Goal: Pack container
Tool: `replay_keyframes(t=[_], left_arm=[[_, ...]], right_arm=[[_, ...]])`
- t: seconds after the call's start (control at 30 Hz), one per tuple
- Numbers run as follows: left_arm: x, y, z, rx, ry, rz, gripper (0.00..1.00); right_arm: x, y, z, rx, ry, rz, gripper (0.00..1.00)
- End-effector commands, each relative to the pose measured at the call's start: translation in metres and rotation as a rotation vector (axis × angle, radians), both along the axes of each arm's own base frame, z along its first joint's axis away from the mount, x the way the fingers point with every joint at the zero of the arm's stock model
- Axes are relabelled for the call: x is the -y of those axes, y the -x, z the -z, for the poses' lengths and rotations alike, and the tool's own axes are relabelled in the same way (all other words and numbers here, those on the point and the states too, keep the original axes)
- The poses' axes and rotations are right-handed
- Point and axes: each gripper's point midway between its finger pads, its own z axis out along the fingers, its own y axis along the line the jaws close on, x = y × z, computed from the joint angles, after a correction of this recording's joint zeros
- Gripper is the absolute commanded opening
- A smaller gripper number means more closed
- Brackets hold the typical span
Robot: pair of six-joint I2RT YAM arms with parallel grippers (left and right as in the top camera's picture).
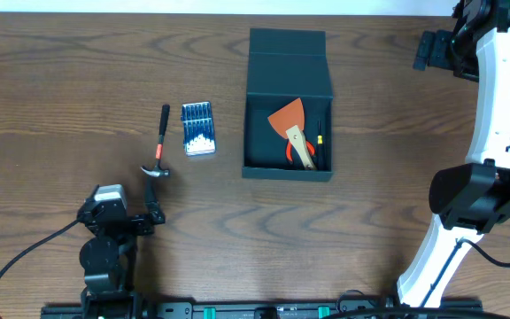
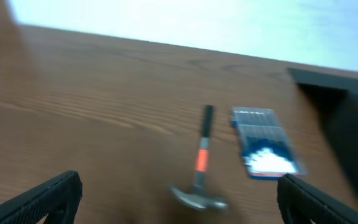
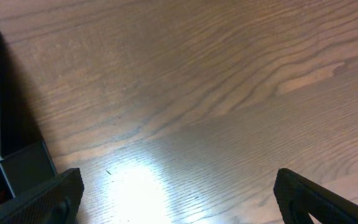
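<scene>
From above, the container (image 1: 288, 115) is sitting open at centre frame, its lid folded back for loading and an orange scraper (image 1: 293, 133) lying inside. At the left wrist, the left pincer (image 2: 179, 186) is gaping wide toward the hammer (image 2: 199, 165) and blue bit case (image 2: 263, 146), probably the next things to pack. At the right wrist, the right pincer (image 3: 178, 180) is spreading wide over bare worktop (image 3: 216, 93), gripping nothing.

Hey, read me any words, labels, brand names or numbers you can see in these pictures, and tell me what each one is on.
No text can be read in any view.
The blue-and-white pack may carry print, but it is too small in the overhead view and blurred in the left wrist view.
The hammer, the scraper and the container show no legible markings.
</scene>
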Motion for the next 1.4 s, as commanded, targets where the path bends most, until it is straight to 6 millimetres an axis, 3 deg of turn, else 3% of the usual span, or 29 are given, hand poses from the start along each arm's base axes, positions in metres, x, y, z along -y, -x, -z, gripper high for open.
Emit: replay_keyframes(t=[0.0, 0.2, 0.33, 0.43, 0.67, 0.9, 1.07, 1.17, 1.37], left_arm=[[0.016, 0.005, 0.007, -0.059, 0.194, 0.041, 0.98], [0.016, 0.009, -0.033, -0.123, 0.208, 0.031, 0.99], [0.017, -0.003, -0.058, -0.238, 0.218, 0.026, 0.98], [0.024, -0.017, -0.062, -0.394, 0.246, 0.049, 0.99], [0.038, -0.055, -0.045, -0.737, 0.262, 0.066, 0.99], [0.082, -0.099, -0.014, -0.869, 0.219, 0.186, 0.99], [0.124, -0.113, 0.013, -0.902, 0.119, 0.343, 0.99], [0.144, -0.122, 0.019, -0.873, 0.089, 0.399, 0.98], [0.15, -0.127, 0.037, -0.91, 0.137, 0.362, 0.99]], right_arm=[[0.004, 0.001, -0.009, 0.022, 0.018, 0.022, 0.99], [0.004, 0.001, -0.009, 0.022, 0.018, 0.022, 0.99], [0.004, 0.001, -0.009, 0.022, 0.018, 0.022, 0.99], [0.004, 0.001, -0.009, 0.022, 0.018, 0.022, 0.99], [0.004, 0.001, -0.009, 0.022, 0.018, 0.022, 0.99], [0.004, 0.001, -0.009, 0.022, 0.018, 0.022, 0.99], [0.004, 0.001, -0.009, 0.022, 0.018, 0.022, 0.99], [0.004, 0.001, -0.009, 0.022, 0.018, 0.022, 0.99], [0.004, 0.001, -0.009, 0.022, 0.018, 0.022, 0.99]])
